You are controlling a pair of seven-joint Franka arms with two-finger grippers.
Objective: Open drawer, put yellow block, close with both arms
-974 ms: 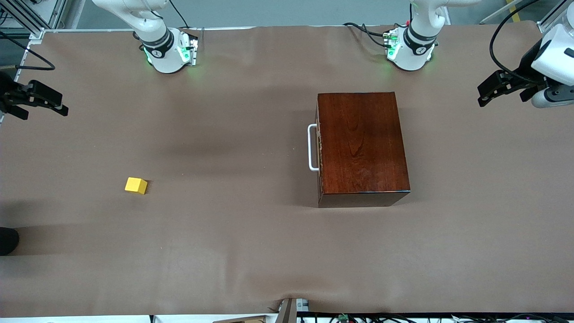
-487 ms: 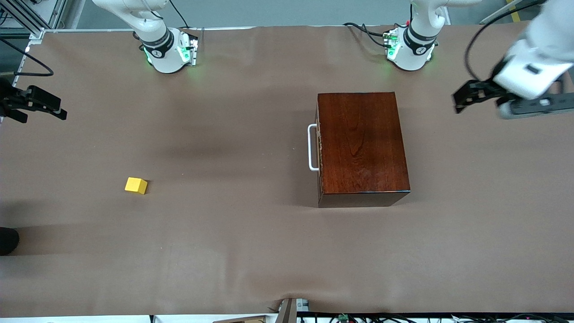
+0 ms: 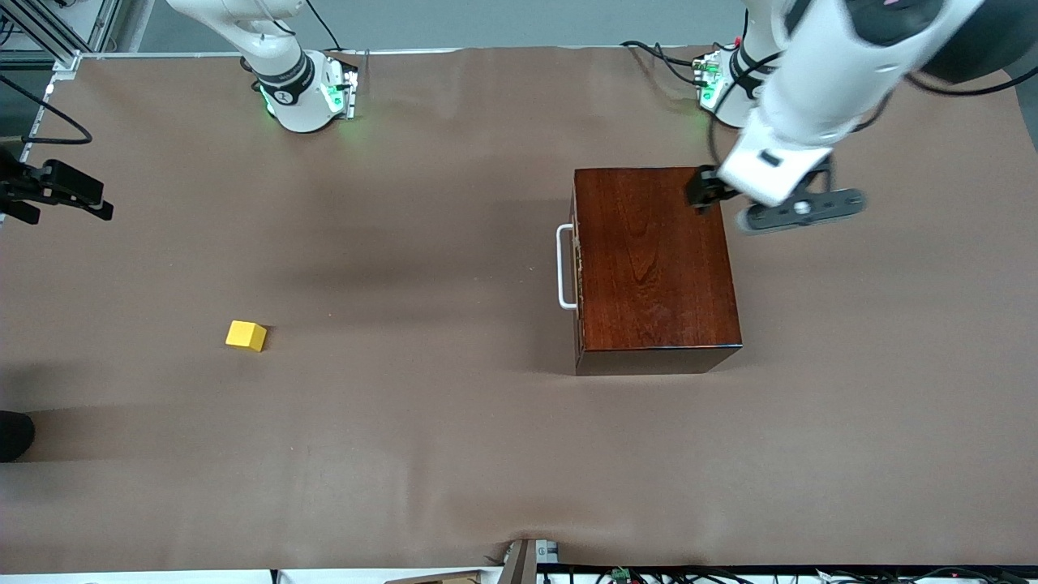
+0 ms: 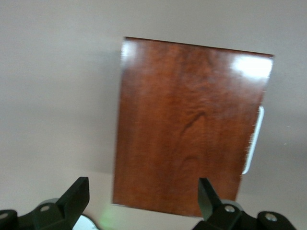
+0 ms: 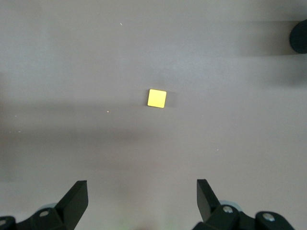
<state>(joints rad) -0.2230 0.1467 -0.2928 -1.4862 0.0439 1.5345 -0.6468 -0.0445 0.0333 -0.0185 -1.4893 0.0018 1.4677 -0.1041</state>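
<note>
Front view: left gripper (image 3: pixel 702 195) open over wooden box (image 3: pixel 655 268) corner; right gripper (image 3: pixel 69 195) open — table edge.

The left end effector (image 3: pixel 704 193) is mostly hidden under its own wrist, and the drawer (image 3: pixel 576 268) interior is unseen

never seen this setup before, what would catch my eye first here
The glossy dark reddish-brown wooden box stands out, its drawer shut with the white handle facing the right arm's end of the table. The left gripper hangs open over the box's corner nearest its own base. The small yellow block lies alone on the brown table cover toward the right arm's end, with the open right gripper high above.
</note>
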